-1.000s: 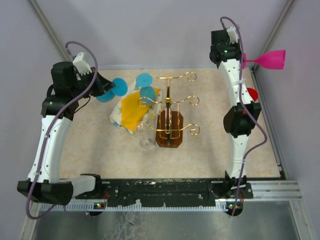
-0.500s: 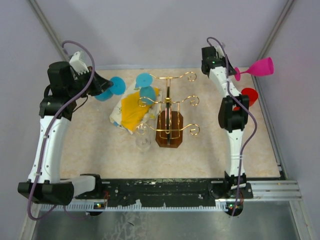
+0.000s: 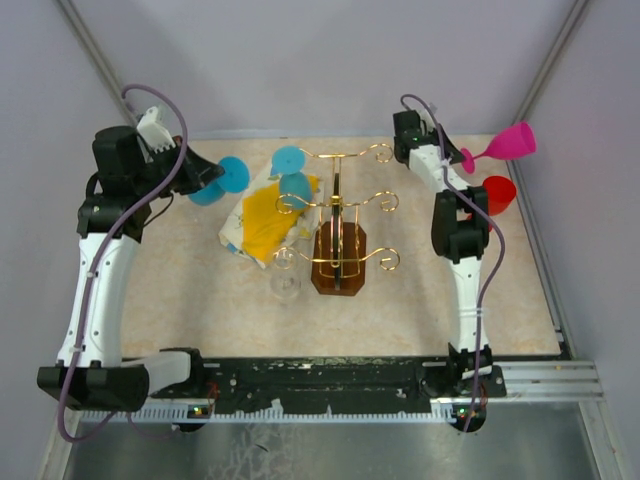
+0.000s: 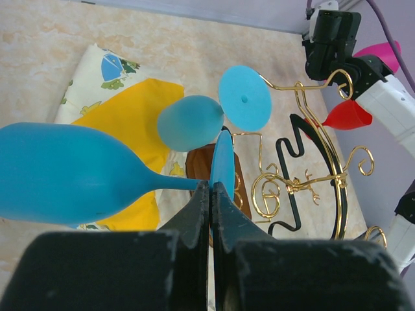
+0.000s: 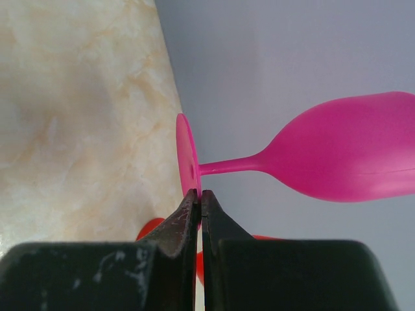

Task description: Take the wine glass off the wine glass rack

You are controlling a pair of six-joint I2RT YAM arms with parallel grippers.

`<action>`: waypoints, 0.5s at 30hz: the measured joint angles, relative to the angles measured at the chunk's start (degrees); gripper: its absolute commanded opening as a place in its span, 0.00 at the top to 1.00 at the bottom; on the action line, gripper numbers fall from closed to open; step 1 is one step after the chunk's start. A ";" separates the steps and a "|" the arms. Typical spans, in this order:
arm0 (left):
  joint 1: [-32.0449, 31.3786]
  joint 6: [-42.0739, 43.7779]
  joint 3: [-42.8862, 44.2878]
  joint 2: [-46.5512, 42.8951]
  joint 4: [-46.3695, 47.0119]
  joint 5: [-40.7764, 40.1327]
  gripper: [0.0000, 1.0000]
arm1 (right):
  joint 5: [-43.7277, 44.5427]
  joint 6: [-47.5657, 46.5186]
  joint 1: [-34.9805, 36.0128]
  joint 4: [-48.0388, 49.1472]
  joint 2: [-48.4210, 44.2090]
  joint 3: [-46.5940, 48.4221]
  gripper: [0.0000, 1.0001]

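Left gripper (image 4: 211,189) jaws pinch the foot of a blue wine glass (image 3: 222,178), upper left, clear of the wine glass rack (image 3: 340,205). Right gripper (image 5: 200,197) jaws pinch the foot of a pink wine glass (image 3: 505,143), upper right. Both glasses are probably light and slick, so the stem seems the surer hold.

Gold-wire wine glass rack (image 3: 338,255) upright on dark octagonal base, mid-table. Blue wine glass (image 3: 293,183) hangs tilted on its far-left arm.

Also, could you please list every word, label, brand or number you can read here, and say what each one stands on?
No text can be read in any view.
The yellow-and-white cloth has small printed pictures, but no legible words.
The wine glass rack, blue wine glass and pink wine glass bear no markings.
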 measured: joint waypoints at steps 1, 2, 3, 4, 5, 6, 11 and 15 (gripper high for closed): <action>0.07 0.02 -0.09 -0.09 0.00 0.11 1.00 | 0.07 0.00 0.13 0.13 0.28 -0.39 1.00; 0.15 0.04 -0.17 -0.15 0.02 0.26 1.00 | 0.17 -0.15 0.28 0.26 0.76 -0.98 1.00; 0.26 0.07 -0.20 -0.20 0.00 0.37 1.00 | 0.35 -0.42 0.39 0.59 1.16 -1.51 1.00; 0.35 0.13 -0.22 -0.24 0.02 0.48 1.00 | 0.50 -0.66 0.52 0.90 1.64 -2.19 1.00; 0.50 0.17 -0.24 -0.28 0.04 0.59 1.00 | 0.59 -0.81 0.66 1.01 2.01 -2.71 1.00; 0.61 0.20 -0.35 -0.39 0.07 0.72 1.00 | 0.63 -0.94 0.76 1.01 2.40 -3.39 1.00; 1.03 0.20 -1.36 -1.20 0.09 0.92 1.00 | 0.70 -1.01 1.11 0.79 4.00 -4.57 1.00; 1.03 0.11 -2.03 -1.55 0.50 2.01 1.00 | 0.70 -1.07 1.16 0.81 4.11 -5.14 1.00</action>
